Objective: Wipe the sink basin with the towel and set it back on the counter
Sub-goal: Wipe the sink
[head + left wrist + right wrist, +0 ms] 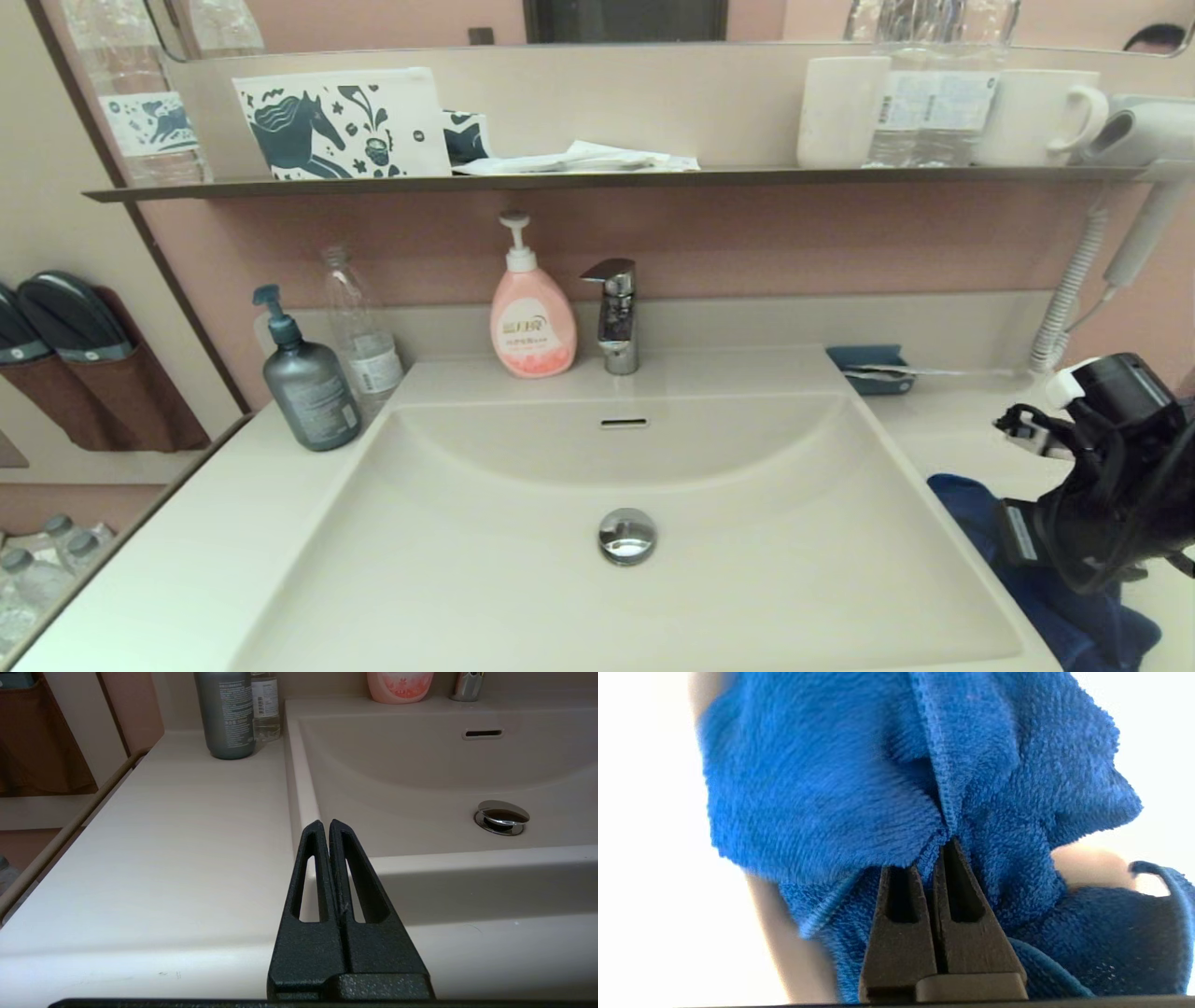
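Observation:
The cream-white sink basin (523, 560) fills the middle of the head view, with its chrome drain plug (626, 536) and overflow slot (624, 423). The dark blue towel (976, 523) lies bunched on the counter (971, 448) just right of the basin, partly hidden under my right arm (1111, 476). In the right wrist view my right gripper (934, 855) is shut on a fold of the towel (822, 793), which bunches around the fingertips. My left gripper (325, 824) is shut on nothing and hovers by the basin's (420, 774) front left corner; it does not show in the head view.
A grey pump bottle (306, 383), a clear bottle (364, 331), a pink soap dispenser (530, 317) and the chrome tap (614, 313) stand along the back. A small teal tray (870, 370) sits at the back right. The dark shelf (597, 179) carries cups and boxes.

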